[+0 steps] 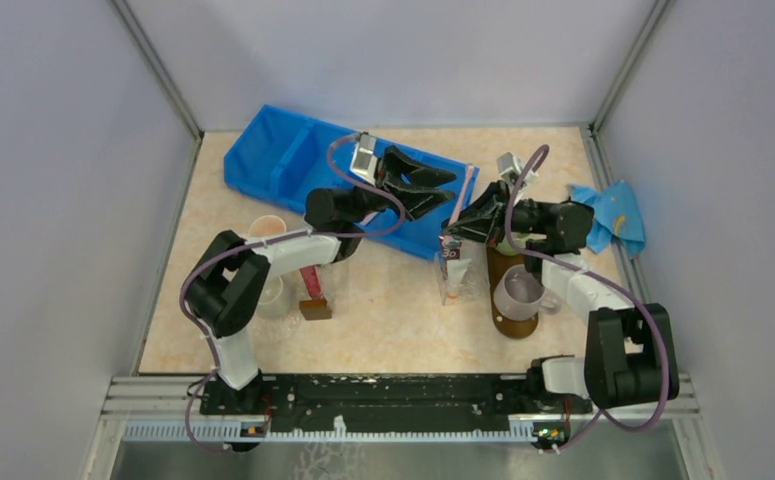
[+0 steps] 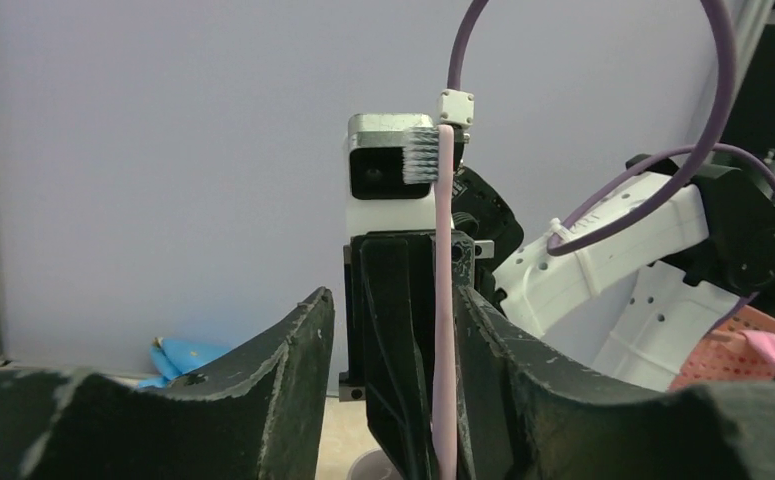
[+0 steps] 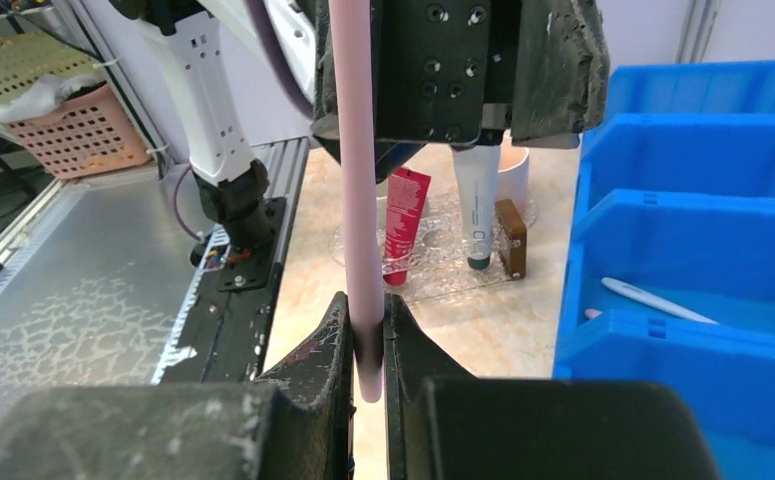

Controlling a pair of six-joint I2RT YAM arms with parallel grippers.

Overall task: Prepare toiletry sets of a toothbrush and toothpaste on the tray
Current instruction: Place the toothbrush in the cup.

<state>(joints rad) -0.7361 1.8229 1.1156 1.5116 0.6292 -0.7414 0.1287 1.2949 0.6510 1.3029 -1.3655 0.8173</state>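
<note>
As scuffed right pincer (image 3: 368, 345) clamps, toothbrush (image 3: 353, 200) shaft slim, smooth, pink.

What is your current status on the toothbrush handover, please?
Right pincer shut on the pink toothbrush. Left pincer open, just short of it. Toothbrush not yet on the tray. Clear cup sits on the tray.

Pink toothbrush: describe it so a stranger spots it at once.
Find the blue bin at the far side of the table. Just off its right end, the right gripper pinches the pink toothbrush in midair. Unlike the white stick lying in the bin, it is pink and airborne.
</note>
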